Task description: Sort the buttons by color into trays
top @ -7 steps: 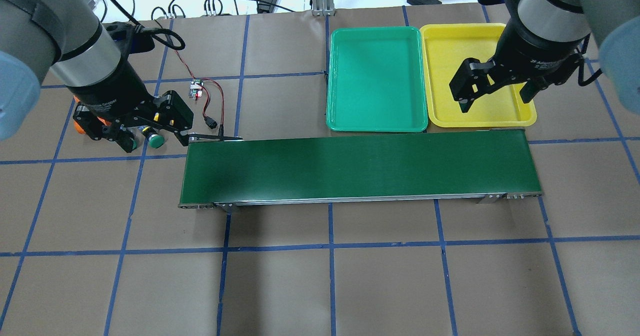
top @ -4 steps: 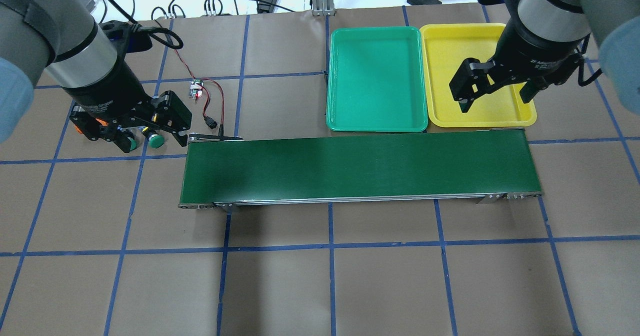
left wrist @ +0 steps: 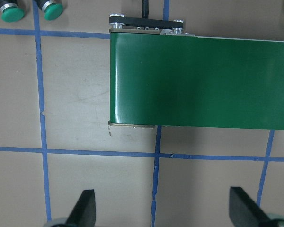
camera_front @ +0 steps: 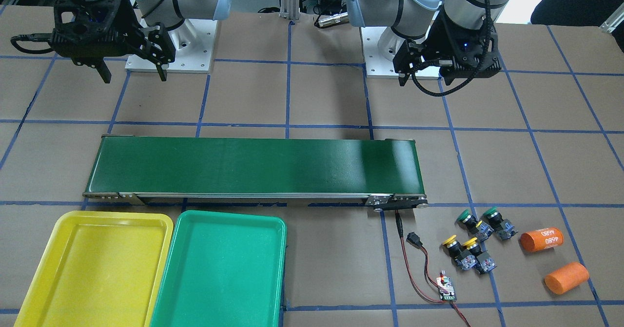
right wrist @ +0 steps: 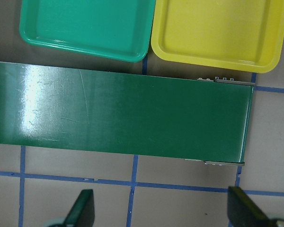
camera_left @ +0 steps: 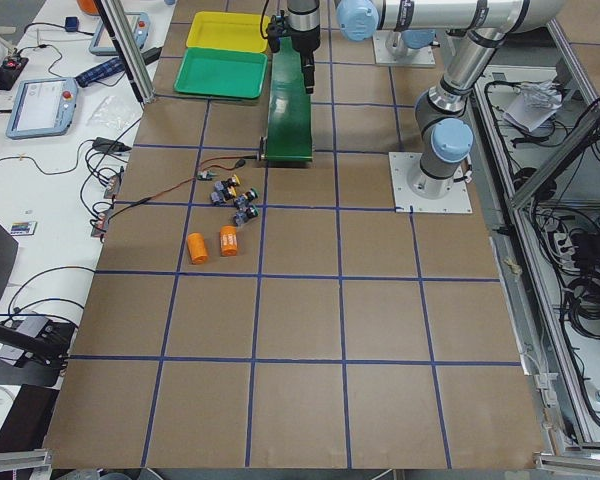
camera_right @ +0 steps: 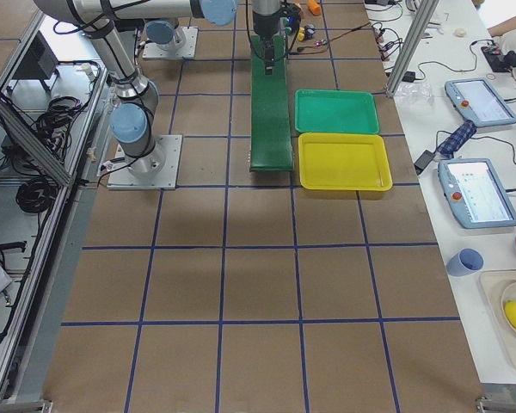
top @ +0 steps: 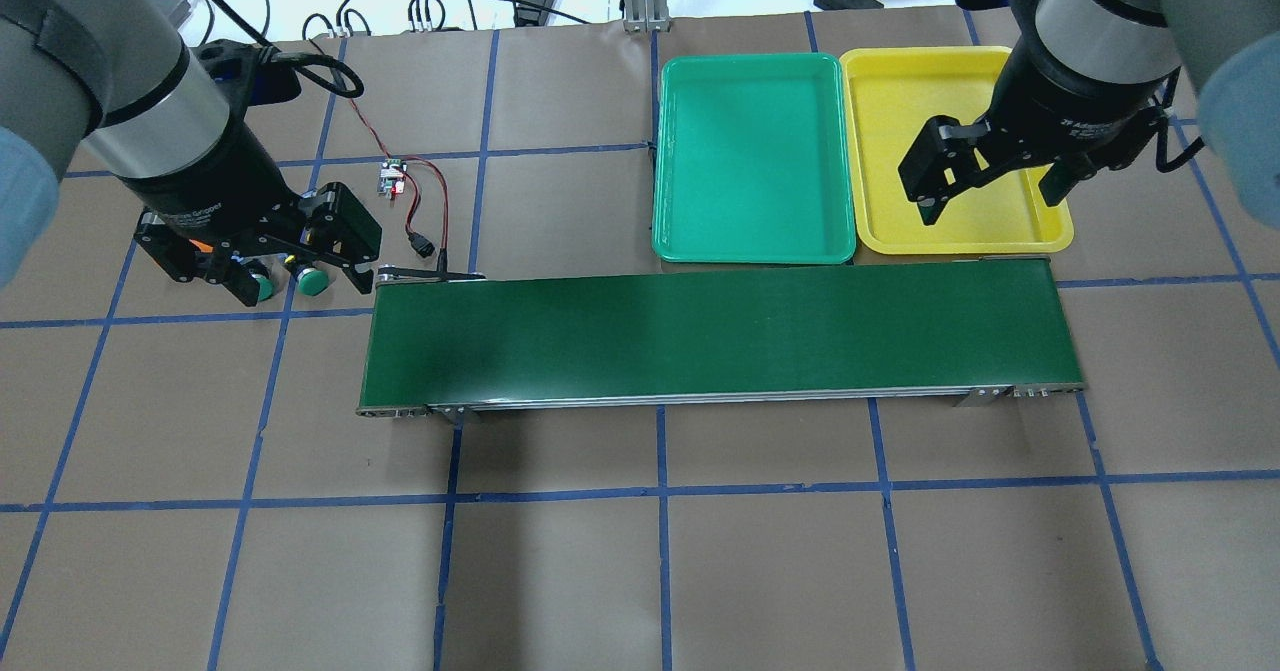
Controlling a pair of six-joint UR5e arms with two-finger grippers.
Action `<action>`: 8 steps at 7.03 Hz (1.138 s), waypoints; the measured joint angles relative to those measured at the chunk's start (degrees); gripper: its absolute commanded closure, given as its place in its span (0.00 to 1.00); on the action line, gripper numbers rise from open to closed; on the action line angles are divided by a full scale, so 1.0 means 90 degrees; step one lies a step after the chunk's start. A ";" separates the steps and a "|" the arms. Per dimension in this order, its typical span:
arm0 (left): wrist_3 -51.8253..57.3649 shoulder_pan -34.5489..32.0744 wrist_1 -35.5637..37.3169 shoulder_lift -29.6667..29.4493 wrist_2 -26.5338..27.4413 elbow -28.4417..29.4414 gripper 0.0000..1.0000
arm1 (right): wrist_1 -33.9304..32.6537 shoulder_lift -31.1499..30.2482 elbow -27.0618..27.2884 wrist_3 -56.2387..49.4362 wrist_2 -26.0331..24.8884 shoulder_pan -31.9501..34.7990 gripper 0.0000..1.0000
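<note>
My left gripper (top: 285,273) hangs released, fingers spread wide with nothing between them, pointing straight down from a vertical wrist high above the bare table on my side of the belt. The 4 buttons (camera_front: 472,245), 2 green-capped and 2 yellow-capped, lie clustered on the brown table just beside the left end of the conveyor belt (top: 700,336), near 2 orange cylinders (camera_front: 541,239). My right gripper (top: 988,201), likewise spread and holding nothing, points down, raised near the belt's other end, where the green tray (top: 755,161) and yellow tray (top: 900,141) lie side by side.
</note>
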 measured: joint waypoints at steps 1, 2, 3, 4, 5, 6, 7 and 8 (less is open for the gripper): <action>0.0009 0.0000 0.0008 0.0002 0.0000 -0.0025 0.00 | 0.0000 0.0000 0.0000 0.0000 0.0003 0.0000 0.00; 0.0013 0.0000 0.0056 0.0002 -0.0012 -0.0035 0.00 | 0.0000 0.0000 0.0000 0.0000 0.0004 0.0000 0.00; 0.0019 0.0000 0.0130 0.0001 -0.0025 -0.0047 0.00 | 0.0000 0.0000 0.0000 0.0000 0.0003 0.0000 0.00; 0.0029 0.0004 0.0176 0.0002 -0.0033 -0.0047 0.00 | 0.0000 0.0000 0.0000 0.0000 -0.0001 0.0000 0.00; 0.0043 0.0012 0.0204 0.0001 -0.0037 -0.0042 0.00 | 0.0000 0.0000 0.0000 0.0000 -0.0004 0.0000 0.00; 0.0049 0.0016 0.0272 -0.0031 -0.0024 -0.0046 0.00 | 0.0000 0.0000 0.0000 0.0000 -0.0004 0.0000 0.00; 0.0050 0.0019 0.0383 -0.0086 -0.0010 -0.0053 0.00 | 0.0002 0.0000 0.0000 0.0000 -0.0005 0.0000 0.00; 0.0054 0.0022 0.0456 -0.0094 -0.0004 -0.0057 0.00 | 0.0004 -0.0002 0.0000 0.0000 -0.0005 0.0000 0.00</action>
